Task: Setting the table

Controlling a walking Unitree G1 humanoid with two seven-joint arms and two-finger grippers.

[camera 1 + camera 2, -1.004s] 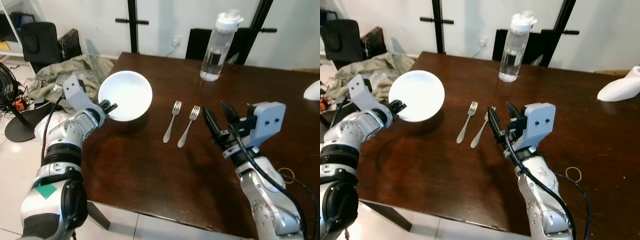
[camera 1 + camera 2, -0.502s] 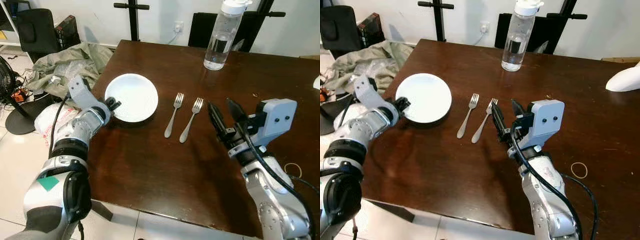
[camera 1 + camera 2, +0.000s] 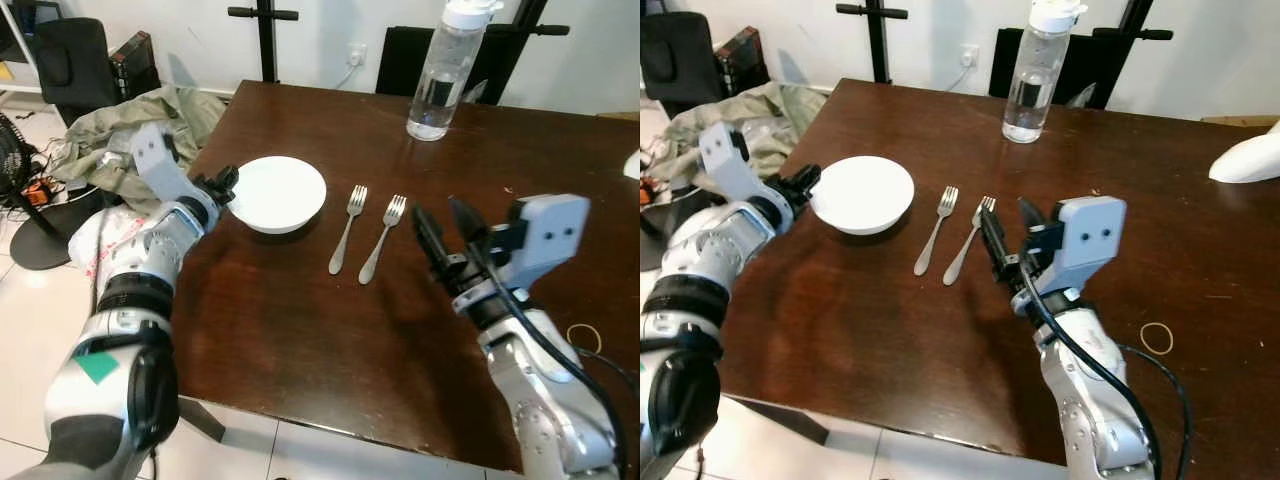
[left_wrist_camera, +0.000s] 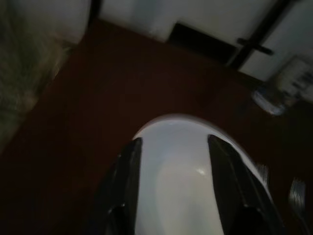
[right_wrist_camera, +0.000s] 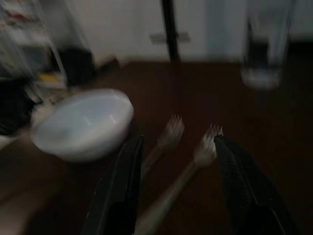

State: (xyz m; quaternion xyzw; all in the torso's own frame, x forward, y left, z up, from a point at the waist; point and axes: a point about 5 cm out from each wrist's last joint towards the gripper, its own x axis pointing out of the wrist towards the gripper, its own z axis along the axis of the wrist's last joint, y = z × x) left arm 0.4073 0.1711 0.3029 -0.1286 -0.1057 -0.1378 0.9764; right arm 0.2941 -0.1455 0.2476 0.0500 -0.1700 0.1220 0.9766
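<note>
Left eye view: left end effector [image 3: 222, 186] open at rim of white bowl [image 3: 280, 192], frame upper left, bowl resting on table [image 3: 300, 330], likely being placed beside two forks [image 3: 362, 238] at centre.

Right eye view: right end effector [image 3: 1007, 243] hovers wide, aimed at forks. Water bottle [image 3: 1031, 70] top centre.

Right wrist view: fingers [image 5: 122, 191] straddle forks.

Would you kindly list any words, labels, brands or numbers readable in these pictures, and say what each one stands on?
No readable text in any view.
Water bottle: clear, no legible label.
White bowl and two forks: no markings to be seen.
Green diamond sticker on the left arm: a plain shape, no writing.
</note>
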